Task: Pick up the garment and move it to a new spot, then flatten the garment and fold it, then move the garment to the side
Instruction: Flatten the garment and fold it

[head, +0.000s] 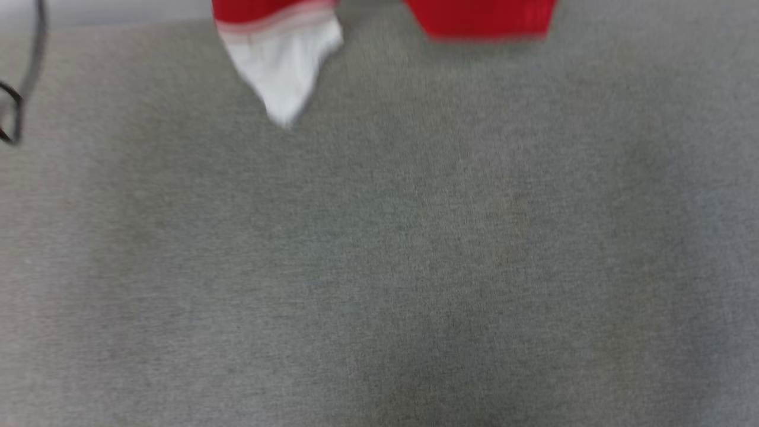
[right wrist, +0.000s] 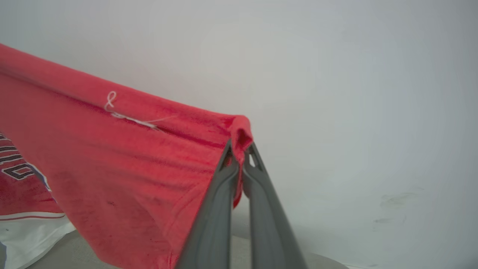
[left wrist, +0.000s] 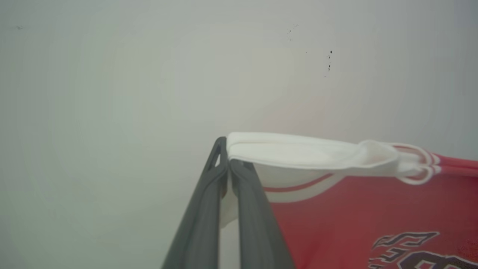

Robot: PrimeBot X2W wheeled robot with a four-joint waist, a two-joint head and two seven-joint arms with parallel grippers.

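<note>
The garment is a red jersey T-shirt with white sleeves, held up in the air between both arms. In the head view its white sleeve (head: 283, 71) and a red part (head: 483, 18) hang down from the top edge over the grey surface. My left gripper (left wrist: 227, 164) is shut on the white sleeve edge of the garment (left wrist: 354, 209). My right gripper (right wrist: 239, 157) is shut on a red corner of the garment (right wrist: 123, 160), beside a small white thread mark (right wrist: 112, 102). Black lettering shows low in both wrist views.
A grey felt-like table surface (head: 379, 249) lies below the hanging cloth. A dark cable (head: 24, 77) hangs at the far left. A pale wall (left wrist: 149, 74) stands behind the shirt in both wrist views.
</note>
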